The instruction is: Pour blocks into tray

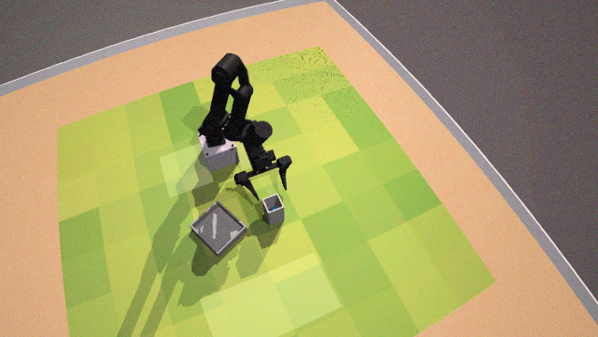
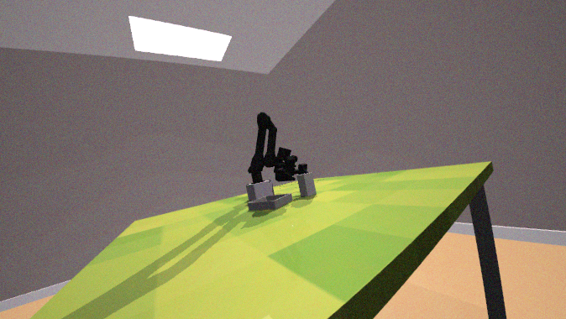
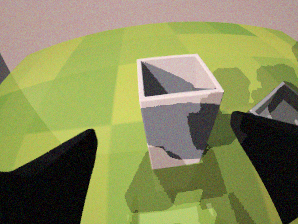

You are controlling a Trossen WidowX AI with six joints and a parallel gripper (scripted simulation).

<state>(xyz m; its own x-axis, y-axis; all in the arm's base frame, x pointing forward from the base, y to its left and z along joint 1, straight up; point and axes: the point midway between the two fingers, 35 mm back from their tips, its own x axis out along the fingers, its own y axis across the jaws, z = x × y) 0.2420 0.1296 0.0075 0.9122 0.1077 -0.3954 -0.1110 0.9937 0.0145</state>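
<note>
A grey square cup (image 1: 274, 215) (image 2: 306, 185) (image 3: 175, 127) stands upright on the green table. Something blue (image 1: 273, 207) shows inside it in the top view; in the wrist view no blocks can be made out in the cup. A shallow grey square tray (image 1: 217, 231) (image 2: 269, 203) (image 3: 286, 111) lies beside the cup, with no blocks visible in it. My gripper (image 1: 271, 194) (image 3: 165, 127) is wide open and empty. It is on the robot-base side of the cup, with the cup centred ahead between the two fingertips and not touched.
The robot's grey base block (image 1: 220, 158) (image 2: 260, 190) stands behind the tray. The arm's links (image 1: 239, 108) rise above it. The table's edge (image 2: 420, 256) is far from the cup in the exterior view. Long arm shadows cross the table.
</note>
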